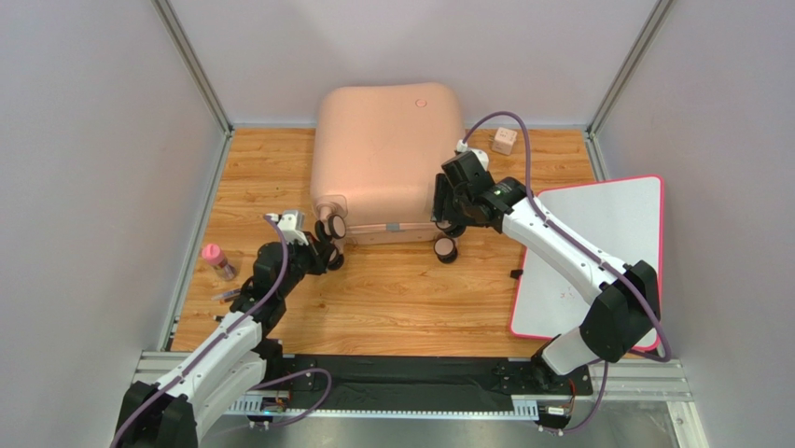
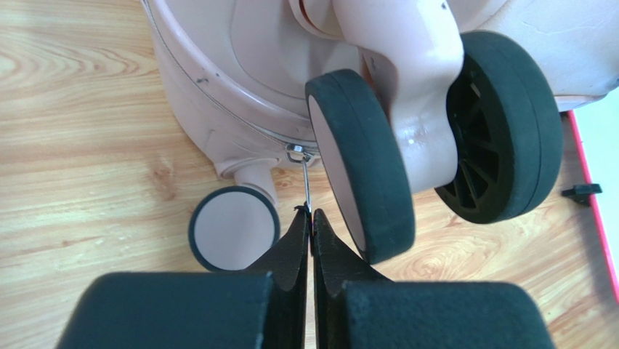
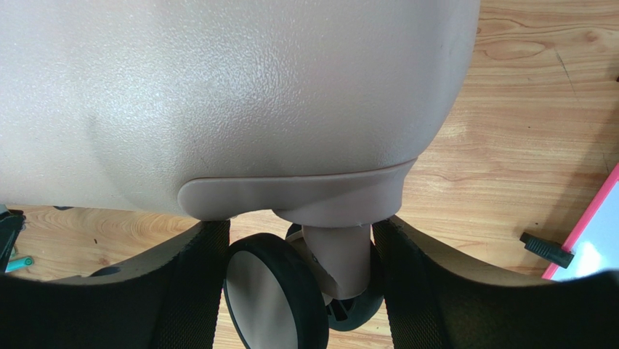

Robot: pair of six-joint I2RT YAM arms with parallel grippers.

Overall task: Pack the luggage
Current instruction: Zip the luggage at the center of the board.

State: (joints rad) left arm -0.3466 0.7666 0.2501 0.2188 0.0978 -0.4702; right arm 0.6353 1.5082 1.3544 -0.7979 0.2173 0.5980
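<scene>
The luggage point(image 1: 387, 149) lies shut and flat on the wooden table, its caster wheels toward the arms. My left gripper point(image 1: 327, 247) sits at its near left corner, below the twin wheels point(image 2: 363, 167). In the left wrist view that gripper point(image 2: 311, 217) is shut on the thin metal zipper pull point(image 2: 306, 182) hanging from the shell's seam. My right gripper point(image 1: 446, 222) is at the near right corner. In the right wrist view its fingers point(image 3: 299, 227) press both sides of the caster wheel point(image 3: 272, 298) under the shell point(image 3: 218, 94).
A flat white board with a pink rim point(image 1: 597, 252) lies at the right. A pink-capped bottle point(image 1: 217, 260) stands near the left wall. A small pale cube point(image 1: 505, 140) sits at the back right. A small black piece point(image 1: 516, 273) lies by the board's edge.
</scene>
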